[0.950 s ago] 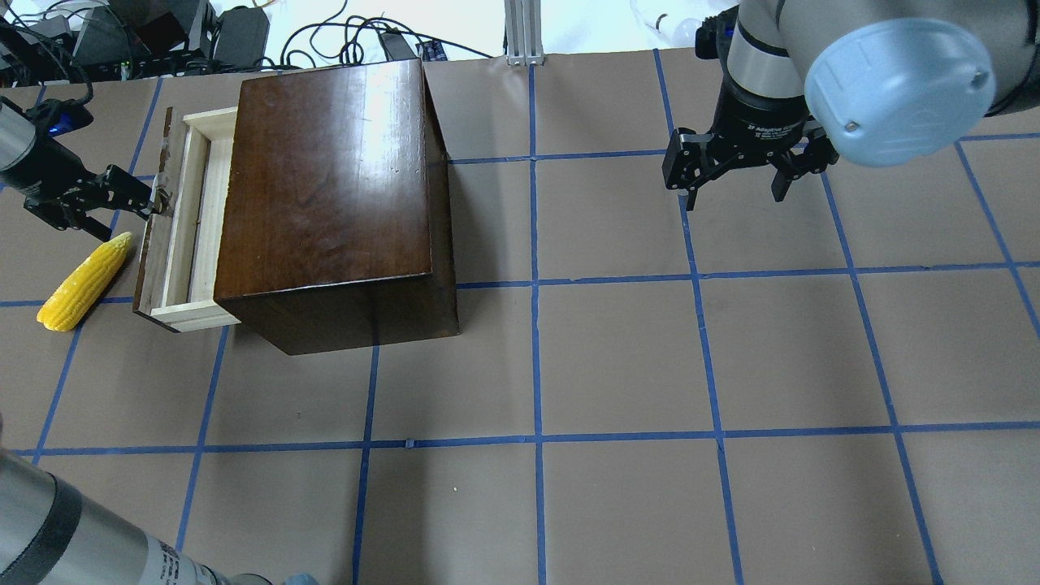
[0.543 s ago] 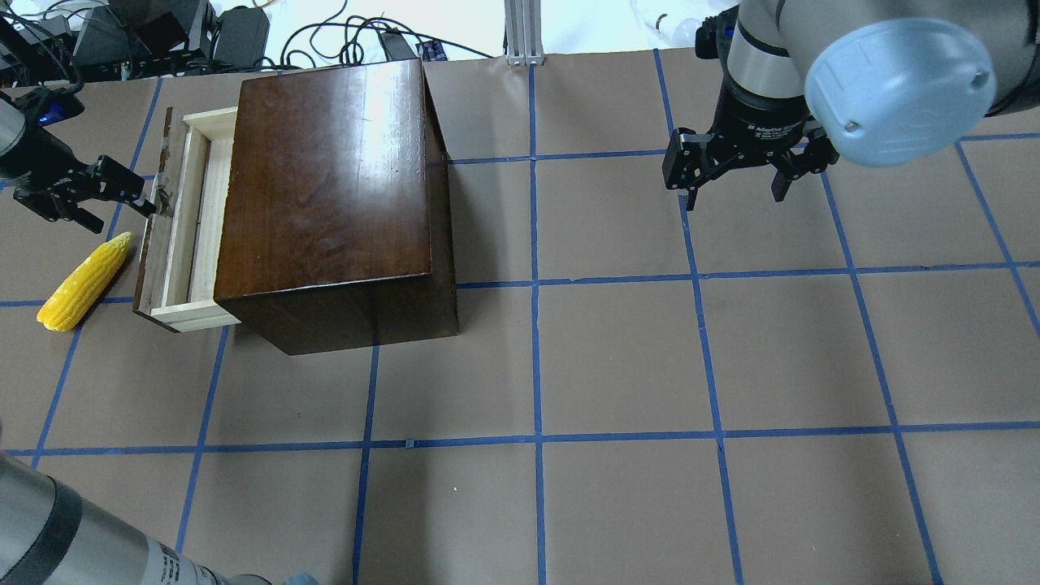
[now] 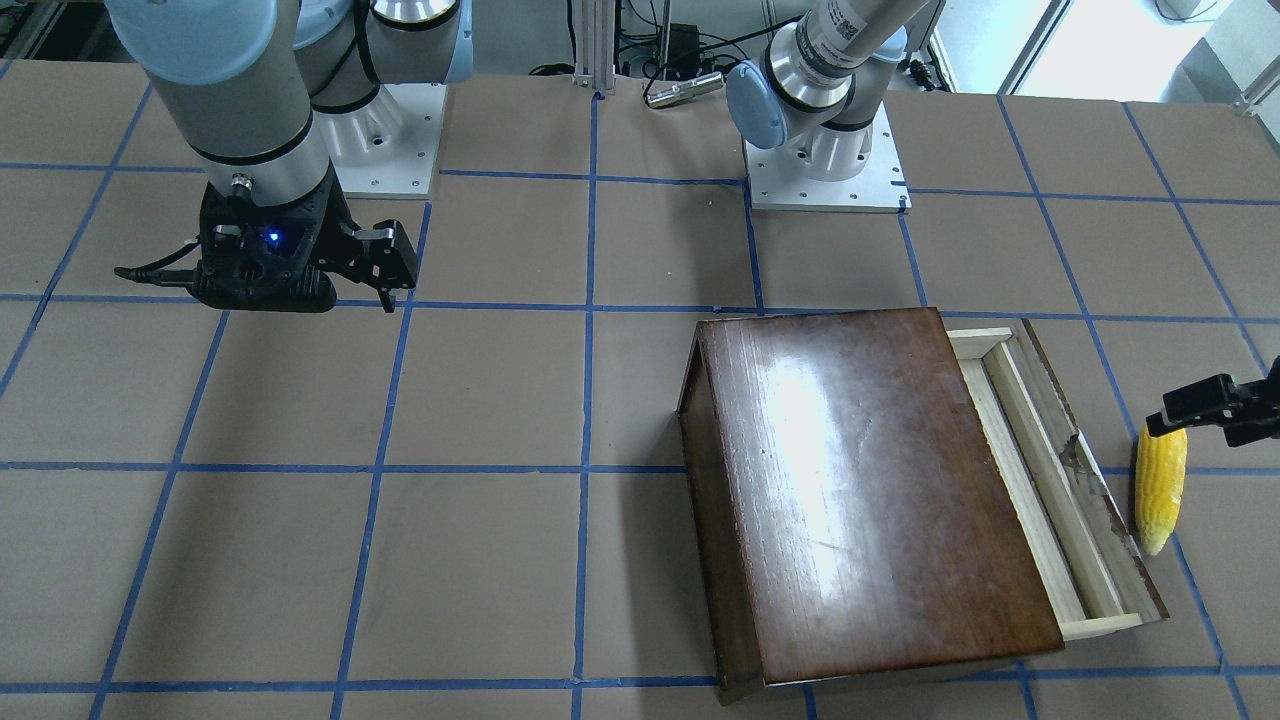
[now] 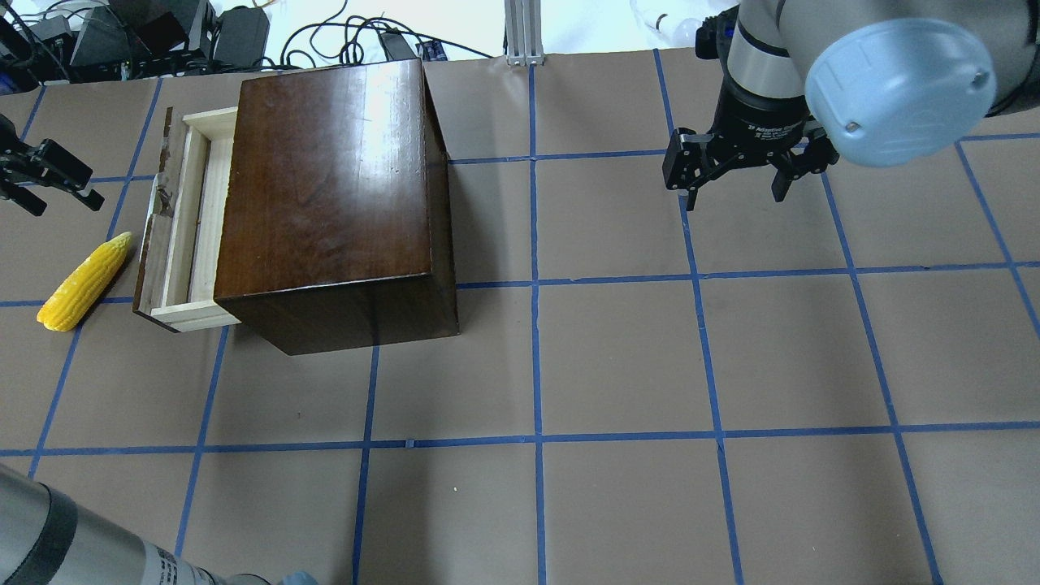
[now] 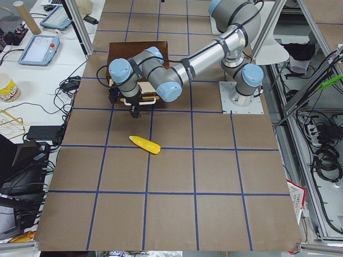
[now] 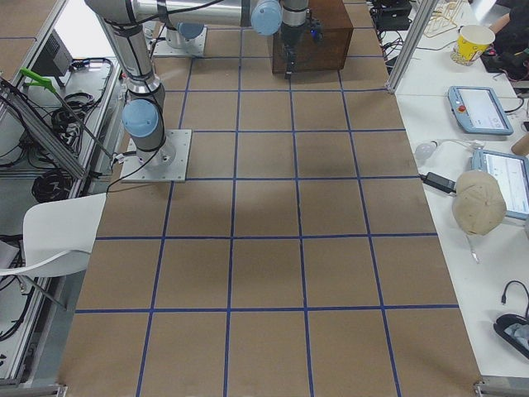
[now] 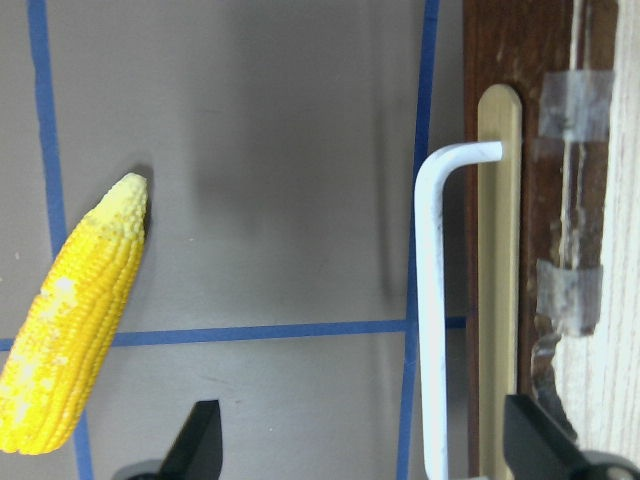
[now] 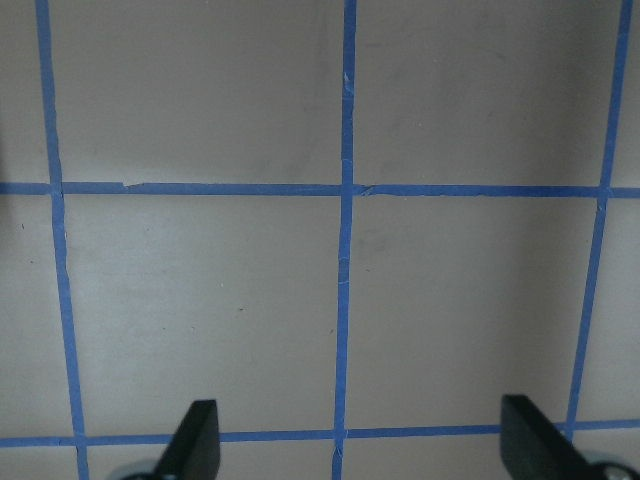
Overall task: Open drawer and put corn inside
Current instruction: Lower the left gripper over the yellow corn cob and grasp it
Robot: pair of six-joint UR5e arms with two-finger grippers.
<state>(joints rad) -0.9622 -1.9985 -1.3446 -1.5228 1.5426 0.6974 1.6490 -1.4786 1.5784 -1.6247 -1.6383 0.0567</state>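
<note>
The wooden box sits at the left end of the table. Its drawer stands partly out, showing a narrow strip of pale tray between the dark front panel and the box's edge (tight for a cob, I judge). The corn lies flat just beside that panel, not touching it, with bare table on its outer side. It looks light, stiff and knobbly enough not to slip, best pinched across its thick middle. My left pincer hangs spread and empty near the corn's tip, and my right pincer, also spread, hovers well apart
</note>
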